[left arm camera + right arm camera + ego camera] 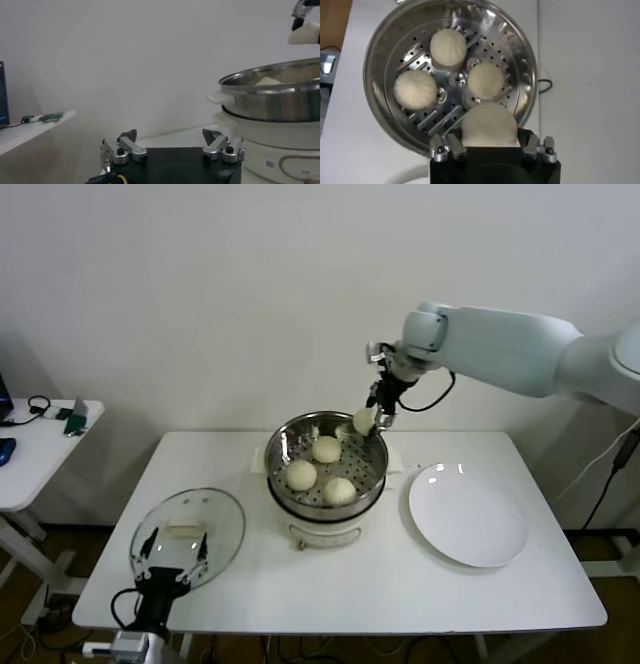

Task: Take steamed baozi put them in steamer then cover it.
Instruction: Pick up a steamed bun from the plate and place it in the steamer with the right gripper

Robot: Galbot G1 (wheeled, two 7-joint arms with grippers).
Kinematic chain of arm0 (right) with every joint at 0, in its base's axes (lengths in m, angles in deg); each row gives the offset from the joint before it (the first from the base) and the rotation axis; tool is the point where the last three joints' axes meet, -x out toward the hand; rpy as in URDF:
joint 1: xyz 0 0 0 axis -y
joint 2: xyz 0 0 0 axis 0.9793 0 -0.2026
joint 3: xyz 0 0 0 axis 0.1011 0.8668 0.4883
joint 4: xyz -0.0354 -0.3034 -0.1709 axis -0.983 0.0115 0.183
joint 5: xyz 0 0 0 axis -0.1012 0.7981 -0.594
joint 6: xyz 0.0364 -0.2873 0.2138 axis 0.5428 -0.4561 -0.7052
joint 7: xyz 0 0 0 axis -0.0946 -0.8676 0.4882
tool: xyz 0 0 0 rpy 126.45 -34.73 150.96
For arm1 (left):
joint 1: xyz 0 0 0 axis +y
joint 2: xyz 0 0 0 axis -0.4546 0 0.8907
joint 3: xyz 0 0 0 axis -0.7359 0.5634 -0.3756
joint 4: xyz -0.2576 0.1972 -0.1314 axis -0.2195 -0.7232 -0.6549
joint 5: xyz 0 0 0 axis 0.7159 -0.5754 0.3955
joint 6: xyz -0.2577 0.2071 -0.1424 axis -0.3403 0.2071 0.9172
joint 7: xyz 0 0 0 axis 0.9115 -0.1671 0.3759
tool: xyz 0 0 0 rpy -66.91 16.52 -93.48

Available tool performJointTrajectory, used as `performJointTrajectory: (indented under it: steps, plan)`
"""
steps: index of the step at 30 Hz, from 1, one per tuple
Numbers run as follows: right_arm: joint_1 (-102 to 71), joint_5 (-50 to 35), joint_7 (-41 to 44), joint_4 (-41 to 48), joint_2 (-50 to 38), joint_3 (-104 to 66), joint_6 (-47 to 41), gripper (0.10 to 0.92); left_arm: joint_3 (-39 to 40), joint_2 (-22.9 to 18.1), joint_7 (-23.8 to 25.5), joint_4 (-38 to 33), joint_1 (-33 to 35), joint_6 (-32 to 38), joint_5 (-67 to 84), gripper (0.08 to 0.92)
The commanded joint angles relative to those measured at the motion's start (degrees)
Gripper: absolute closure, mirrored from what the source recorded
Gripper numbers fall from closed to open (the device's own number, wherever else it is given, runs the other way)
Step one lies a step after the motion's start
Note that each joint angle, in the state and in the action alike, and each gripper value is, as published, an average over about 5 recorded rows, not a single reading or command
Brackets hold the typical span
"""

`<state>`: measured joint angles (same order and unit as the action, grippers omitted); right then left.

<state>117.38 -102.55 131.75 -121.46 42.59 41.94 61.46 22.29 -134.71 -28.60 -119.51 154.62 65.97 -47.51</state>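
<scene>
Fourth bun held above steamer.
Right claw [372, 420] gripped a bun [364, 420] over the steamer [370, 474] rim; three buns [326, 449] lay inside. Left claw [172, 556] gaped beside the lid [222, 524].

Table: a white rectangular tabletop [330, 589] is carrying 3 things.
Centre, toward the back: a white electric cooker base [322, 532] is standing on it, bearing the round shiny stainless-steel steamer basket [283, 446].
Left front: a round clear glass lid with a metal rim and white bar handle [188, 533] is lying flat.
Right: a flat round white plate [467, 515] is sitting near the cooker.
</scene>
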Motion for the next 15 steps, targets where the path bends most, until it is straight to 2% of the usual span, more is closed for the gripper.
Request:
performJointTrajectory:
  steps: [1, 15]
  plan:
    - [-2.89, -1.63, -1.1, 0.21, 5.49, 3.09, -0.87, 0.313, -0.16, 0.19, 0.19, 0.15, 0.15, -0.12, 0.08, 0.177]
    - [-8.33, 2.59, -2.13, 1.23, 5.51, 2.76, -1.02, 0.313, -0.52, 0.8, 0.12, 0.83, 0.12, -0.02, 0.54, 0.177]
